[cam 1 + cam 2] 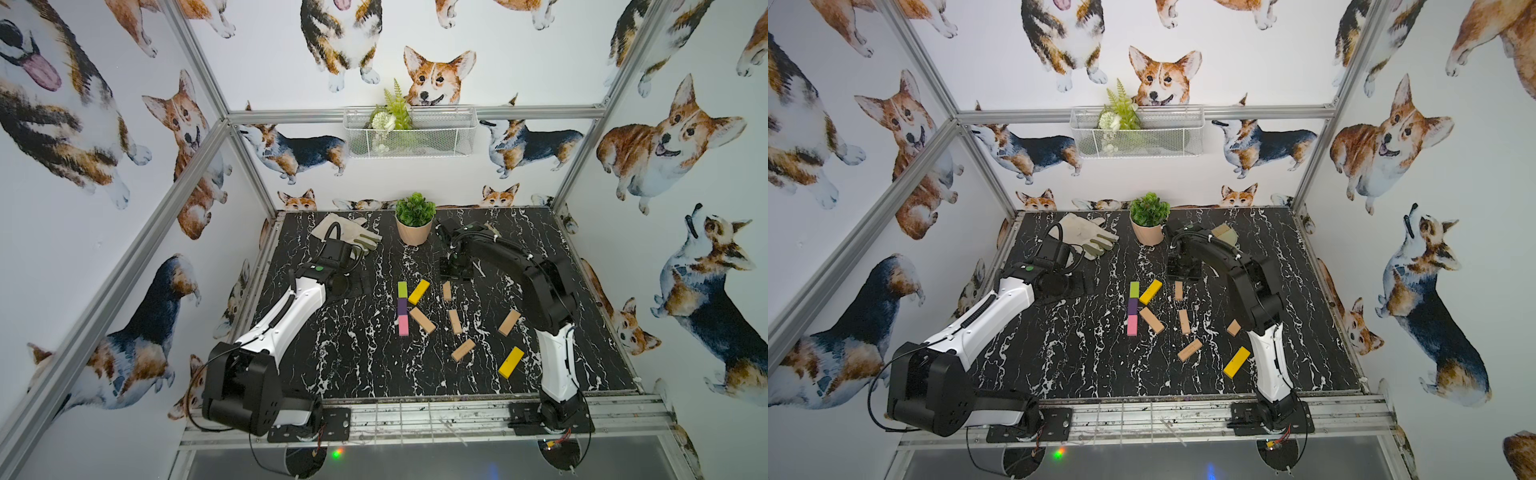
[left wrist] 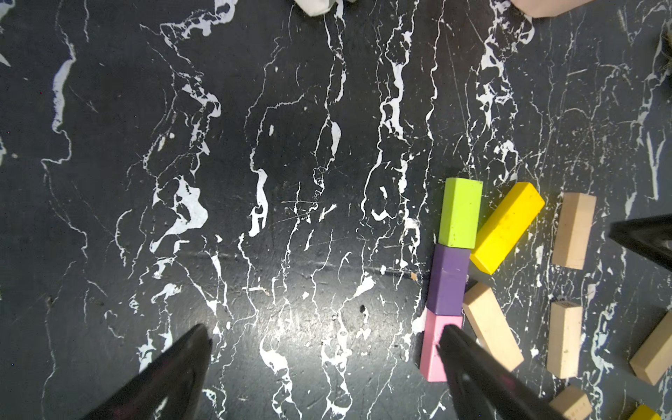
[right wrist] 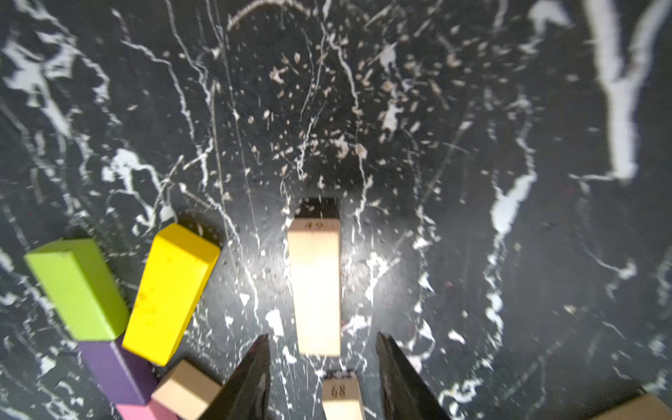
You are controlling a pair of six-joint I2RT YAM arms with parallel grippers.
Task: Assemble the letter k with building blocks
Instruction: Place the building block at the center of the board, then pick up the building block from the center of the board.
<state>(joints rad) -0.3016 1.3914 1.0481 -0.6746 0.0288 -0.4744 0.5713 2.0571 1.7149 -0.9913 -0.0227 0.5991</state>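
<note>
In both top views the green block (image 1: 402, 289), purple block (image 1: 402, 306) and pink block (image 1: 403, 325) lie end to end on the black marbled surface (image 1: 340, 357) as a straight stem. A yellow block (image 1: 418, 291) and a tan block (image 1: 422, 320) slant off the stem's right side as two legs. A second yellow block (image 1: 511, 362) lies near the right arm's base. A stray tan block (image 1: 509, 322) beside that arm shows whole in a top view and is half hidden behind the arm in a top view (image 1: 1233, 327).

Only the left wrist view settles the left tool (image 2: 325, 331): it is spread wide and empty, with bare surface between its fingers. One finger (image 2: 469, 363) overlaps the pink block there, and I cannot tell whether they touch.

The right wrist view shows the right tool (image 3: 323, 340) partly parted and holding nothing. A loose tan block (image 3: 315, 287) lies flat ahead of it. The block's near end just reaches between the fingertips, with dark surface visible on either side. Numbers stamped on the block ends are readable only here.
</note>
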